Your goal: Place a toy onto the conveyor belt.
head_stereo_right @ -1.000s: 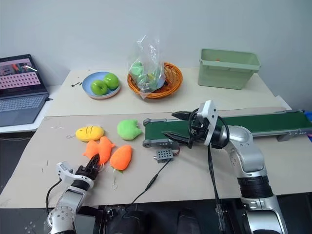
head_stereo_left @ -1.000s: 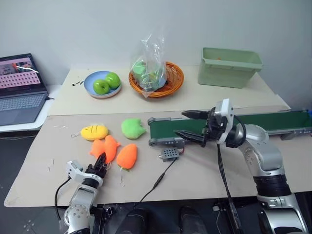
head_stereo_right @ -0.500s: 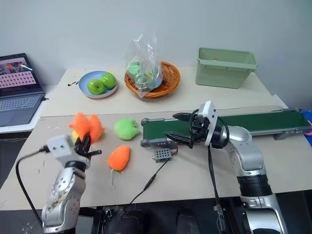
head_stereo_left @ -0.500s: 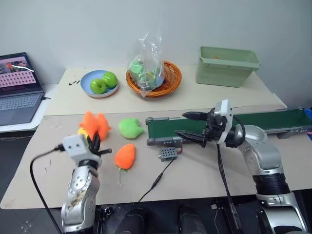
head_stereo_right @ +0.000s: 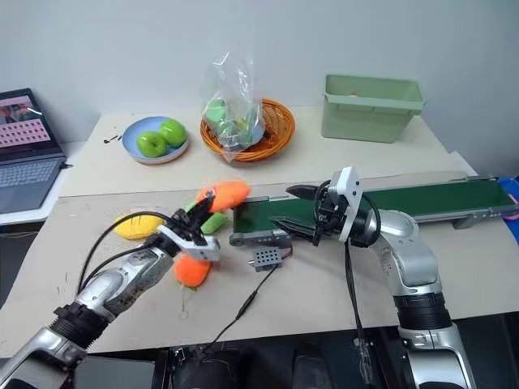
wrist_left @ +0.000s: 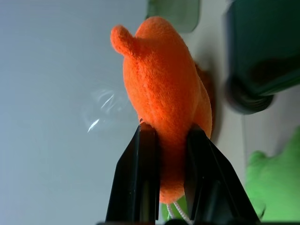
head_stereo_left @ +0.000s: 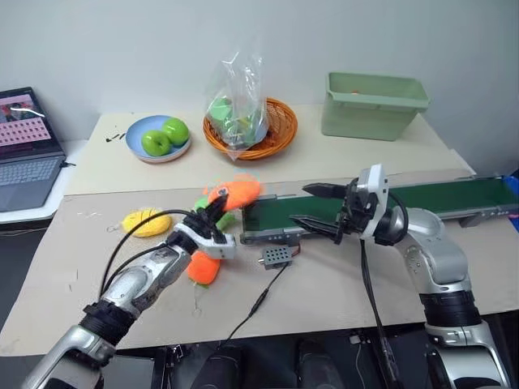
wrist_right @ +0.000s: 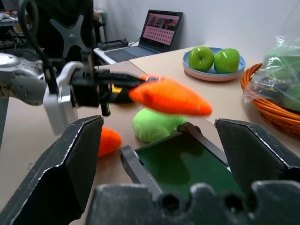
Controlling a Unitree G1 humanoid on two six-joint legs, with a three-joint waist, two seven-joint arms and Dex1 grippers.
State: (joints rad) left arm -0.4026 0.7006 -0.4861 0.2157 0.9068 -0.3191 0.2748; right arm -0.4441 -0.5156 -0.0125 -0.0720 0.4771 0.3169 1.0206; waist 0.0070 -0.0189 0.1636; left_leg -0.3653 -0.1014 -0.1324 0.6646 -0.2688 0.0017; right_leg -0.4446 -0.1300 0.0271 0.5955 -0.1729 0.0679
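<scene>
Left gripper [head_stereo_left: 217, 204] jaws clamp the toy [head_stereo_left: 237, 192], seemingly raised beside the conveyor belt [head_stereo_left: 422, 197]; right gripper [head_stereo_left: 315, 206] jaws gape empty

Silver arms, black cables, black-fingered end effectors

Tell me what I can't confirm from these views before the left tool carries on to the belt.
- Fish-shaped bright orange plush toy: keyring loop only partly visible; left wrist view shows only one fuzzy flank between the black fingers.
- Long dark green conveyor belt: far end cut off by the head views' edge.
- Lime green plush: partly hidden behind the toy and left tool.
- Pale green bin: contents too small.
</scene>
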